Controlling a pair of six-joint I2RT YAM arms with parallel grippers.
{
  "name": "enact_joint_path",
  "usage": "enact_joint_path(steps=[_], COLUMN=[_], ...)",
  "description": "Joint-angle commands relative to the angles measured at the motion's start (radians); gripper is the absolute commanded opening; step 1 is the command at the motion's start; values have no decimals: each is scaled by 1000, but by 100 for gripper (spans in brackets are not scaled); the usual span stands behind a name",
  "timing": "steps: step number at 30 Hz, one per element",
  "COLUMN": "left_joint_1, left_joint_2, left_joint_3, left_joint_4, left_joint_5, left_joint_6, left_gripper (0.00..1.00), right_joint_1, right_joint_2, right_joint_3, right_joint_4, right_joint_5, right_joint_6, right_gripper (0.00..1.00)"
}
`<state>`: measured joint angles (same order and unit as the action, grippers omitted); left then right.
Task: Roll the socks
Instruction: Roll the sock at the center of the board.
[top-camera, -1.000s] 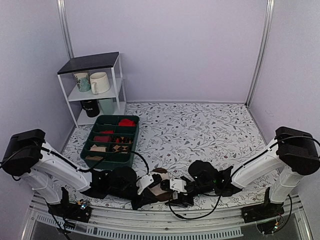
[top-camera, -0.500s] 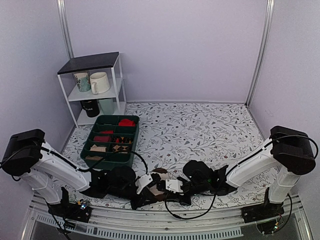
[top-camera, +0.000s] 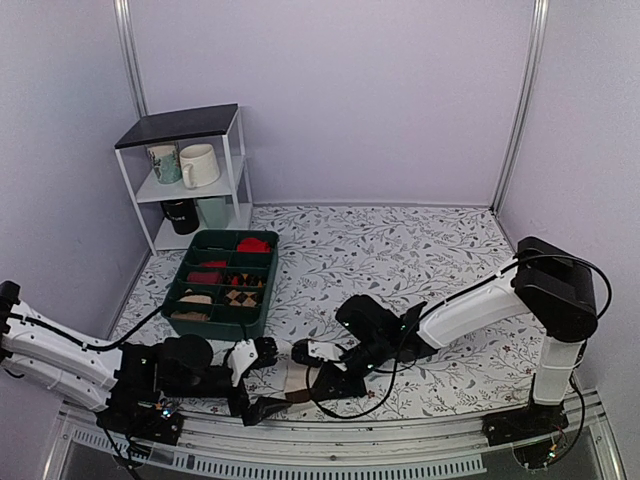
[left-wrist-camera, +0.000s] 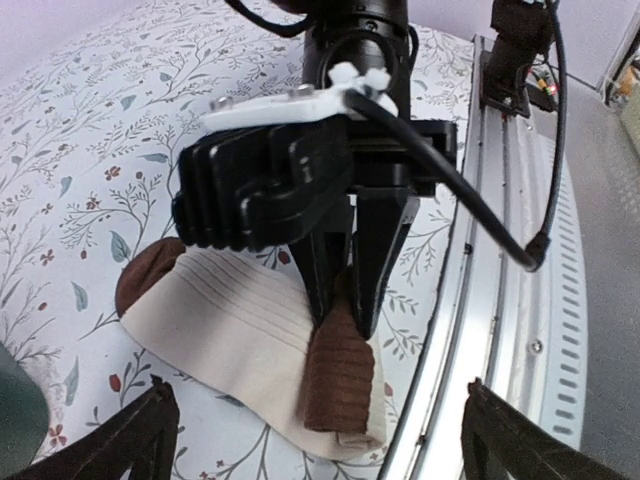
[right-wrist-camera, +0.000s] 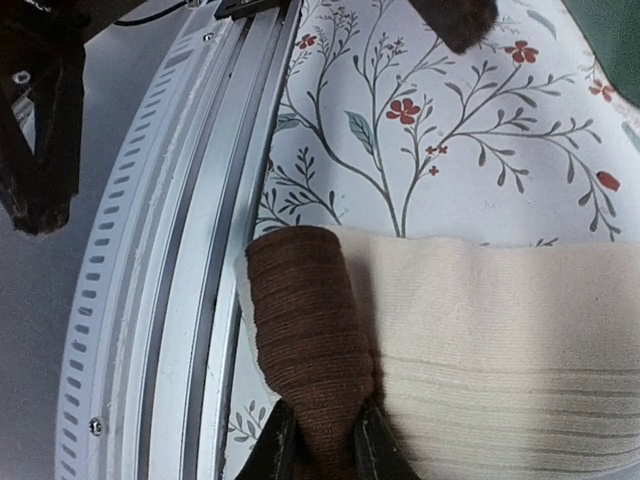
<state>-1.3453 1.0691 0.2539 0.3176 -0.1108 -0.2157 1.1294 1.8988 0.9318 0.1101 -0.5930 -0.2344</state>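
The roll looks barely begun. The socks (left-wrist-camera: 225, 335) lie mostly flat on the table (top-camera: 400, 260) at about 6 o'clock, right against the rail (right-wrist-camera: 150, 300) at the near edge. Only the brown band (right-wrist-camera: 310, 330) at one end is lifted into a small hump, while the long cream stretch and the dark end at the far side stay spread out. I judge that nearly all the rolling is left to do, plus whatever tucking finishes it. The right gripper (left-wrist-camera: 345, 315) reaches in from 3 o'clock of the socks in the top view, and its jaws are pinched nearly together on that brown band, with the fabric bunched between the tips. The left gripper (top-camera: 265, 378) sits at 9 o'clock of the socks, facing the right one. Its jaws are spread wide, one on each side of the socks' end, gripping nothing and apparently touching nothing.
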Motion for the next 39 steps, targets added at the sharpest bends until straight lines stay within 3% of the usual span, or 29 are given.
enact_joint_path(steps=[1, 7, 14, 22, 35, 39], left_joint_1=[-12, -13, -15, -18, -44, -44], left_joint_2=[-8, 181, 319, 342, 340, 361], left_joint_3=[-31, 30, 98, 88, 61, 66], left_joint_4=[29, 80, 128, 127, 98, 92], left_joint_5=[-54, -7, 16, 74, -8, -7], left_joint_6=[96, 132, 192, 157, 86, 78], left_gripper=[98, 92, 88, 50, 61, 52], right_joint_1=[-25, -26, -26, -34, -39, -41], right_joint_2=[100, 158, 169, 189, 194, 197], right_joint_3=[82, 149, 164, 168, 165, 165], right_joint_4=[-266, -407, -437, -449, -445, -445], right_joint_5=[-71, -13, -7, -29, -42, -44], right_joint_6=[59, 93, 116, 133, 139, 141], right_gripper=[15, 15, 15, 15, 15, 15])
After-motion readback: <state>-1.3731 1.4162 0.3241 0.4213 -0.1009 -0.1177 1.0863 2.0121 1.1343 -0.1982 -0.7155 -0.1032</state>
